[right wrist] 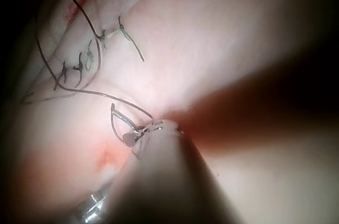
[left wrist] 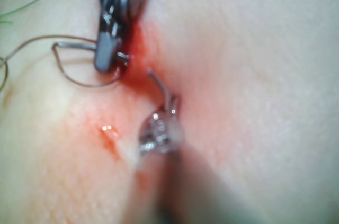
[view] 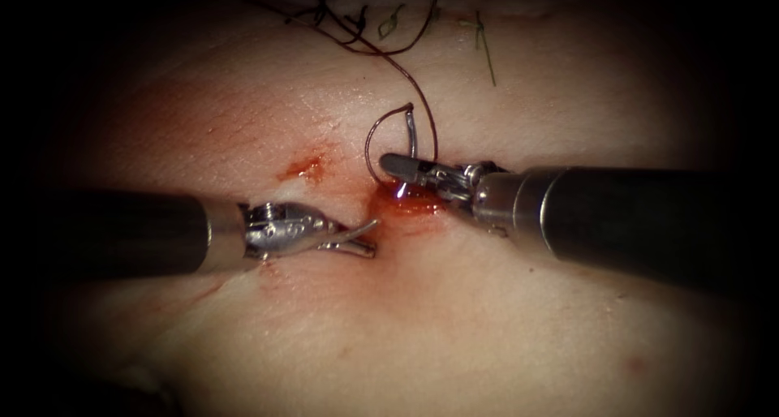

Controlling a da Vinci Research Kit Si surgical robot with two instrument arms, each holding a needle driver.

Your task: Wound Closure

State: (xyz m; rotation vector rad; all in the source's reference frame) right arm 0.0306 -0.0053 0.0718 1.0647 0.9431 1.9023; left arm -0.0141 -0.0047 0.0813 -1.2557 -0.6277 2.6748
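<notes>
1. Nearest the endoscope lie the two dark shafts; the right arm's silver needle driver (view: 399,165) comes in from the right, and its jaws are pressed together on the curved steel needle (view: 411,133).
2. Its grip looks to sit near the needle's tail end, close to where the dark maroon thread (view: 422,101) joins; the exact spot along the curve is hard to read. In the left wrist view the same tool (left wrist: 108,57) clamps the needle (left wrist: 77,46) just beside the wet red patch.
3. That needle arcs above the jaws over the pale pork-belly tissue (view: 487,320); whether its far tip sits in the tissue at the cut I cannot tell.
4. Left arm's silver needle driver (view: 361,237) rests left of the cut with jaws closed on the needle's tip end; its tips lie close to the red fluid (view: 410,199) pooled at the cut (view: 381,214).
5. From the needle the thread loops and runs up to a tangle of dark knots and cut ends (view: 341,15) at the far end of the tissue, seen also from the right wrist (right wrist: 79,65).
6. Judging by those knots, earlier stitches are already tied further along; here the cut appears open and wet, so this stitch and its knot seem left to do.
</notes>
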